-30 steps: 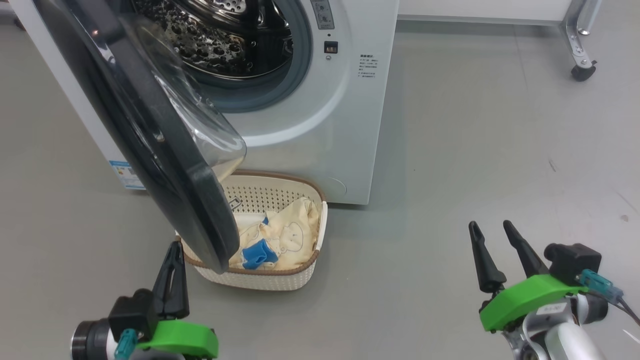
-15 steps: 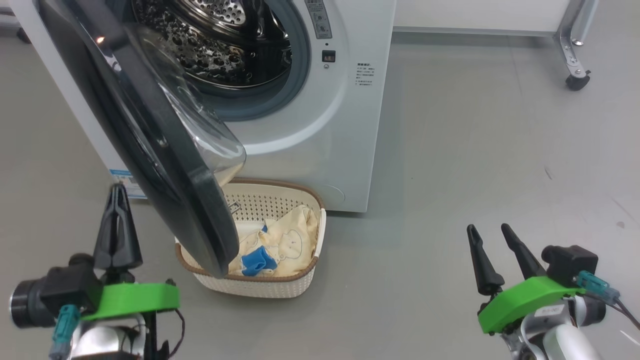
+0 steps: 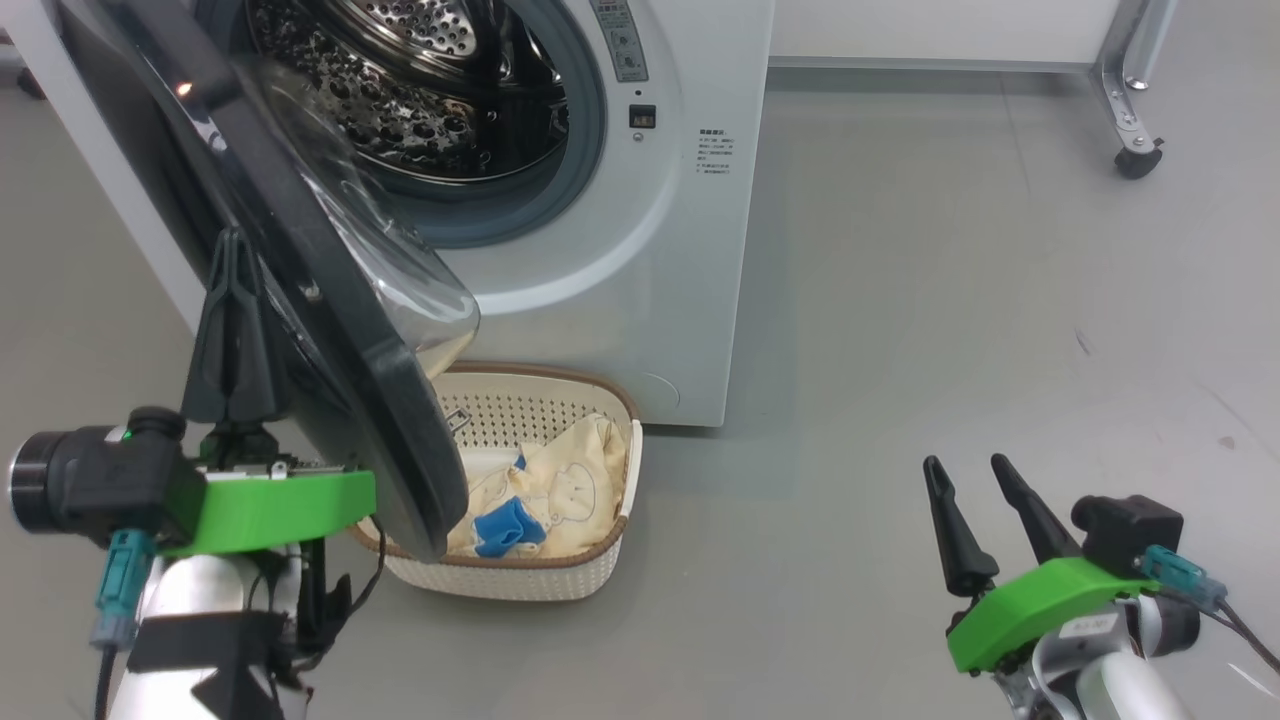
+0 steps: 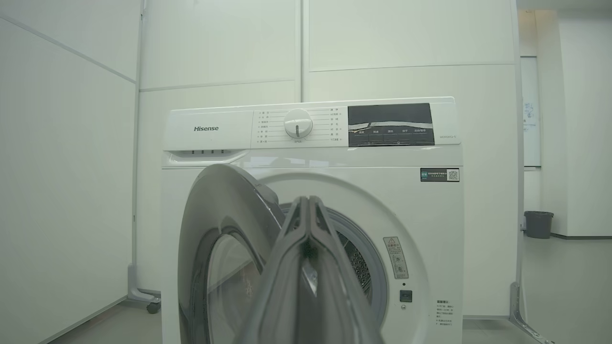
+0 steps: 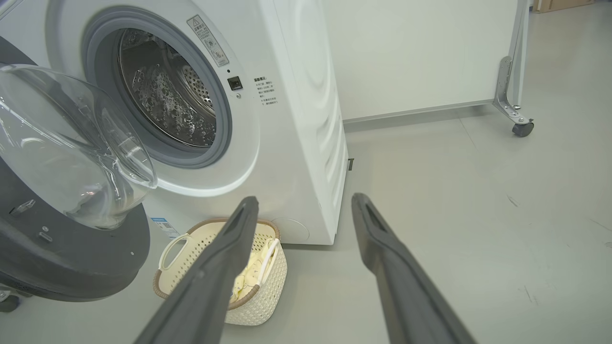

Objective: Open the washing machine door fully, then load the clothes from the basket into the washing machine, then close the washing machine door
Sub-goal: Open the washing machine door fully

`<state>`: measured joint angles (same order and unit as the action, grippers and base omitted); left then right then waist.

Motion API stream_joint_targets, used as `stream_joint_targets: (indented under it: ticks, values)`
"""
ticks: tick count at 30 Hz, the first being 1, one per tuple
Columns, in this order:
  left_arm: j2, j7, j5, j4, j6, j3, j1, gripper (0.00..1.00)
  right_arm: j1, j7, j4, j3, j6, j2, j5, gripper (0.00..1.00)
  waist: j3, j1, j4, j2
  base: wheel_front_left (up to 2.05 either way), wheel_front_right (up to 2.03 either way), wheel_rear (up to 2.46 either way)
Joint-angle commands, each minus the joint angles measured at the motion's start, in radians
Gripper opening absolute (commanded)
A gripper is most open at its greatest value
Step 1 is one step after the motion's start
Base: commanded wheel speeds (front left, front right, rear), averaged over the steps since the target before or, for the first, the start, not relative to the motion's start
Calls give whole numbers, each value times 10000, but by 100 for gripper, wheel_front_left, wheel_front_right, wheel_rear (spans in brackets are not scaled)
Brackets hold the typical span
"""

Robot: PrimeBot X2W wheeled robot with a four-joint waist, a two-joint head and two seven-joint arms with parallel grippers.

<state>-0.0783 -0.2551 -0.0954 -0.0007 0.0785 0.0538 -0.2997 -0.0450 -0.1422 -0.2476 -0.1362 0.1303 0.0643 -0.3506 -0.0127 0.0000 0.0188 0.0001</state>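
Left gripper [image 3: 233,250], pinched tight and empty, is beside the open round black-rimmed door [image 3: 330,330] of the big white washing machine [image 3: 640,300]. Right gripper [image 3: 965,466] is spread wide, empty. Cream-yellow clothes [image 3: 575,485] lie in the cream plastic basket [image 3: 520,580] below.

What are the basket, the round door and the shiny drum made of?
Basket: probably matte cream plastic, moulded holes. Washing machine door: glossy black rim, likely plastic; clear domed centre, glass or clear plastic. Drum: shiny holed metal, probably steel.
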Motion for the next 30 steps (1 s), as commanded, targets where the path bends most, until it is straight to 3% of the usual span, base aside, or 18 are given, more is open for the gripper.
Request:
stream_joint_targets:
  ticks: [1, 19, 30]
  values:
    - [-188, -67, 101, -352, 35, -200, -558, 0, -465, -159, 289, -216, 4, 34, -31, 100, 13, 0, -30, -1, 0, 0, 0]
    - [-4, 410, -1, 511, 266, 1269, -1186, 0, -653, -400, 70, -221, 4, -48, -83, 100, 308, 0, -350, -1, 0, 0, 0]
    - [122, 473, -344, 1833, 345, 2045, -1126, 0, -856, -511, -62, -175, 4, -78, -6, 100, 445, 0, -456, -1, 0, 0, 0]
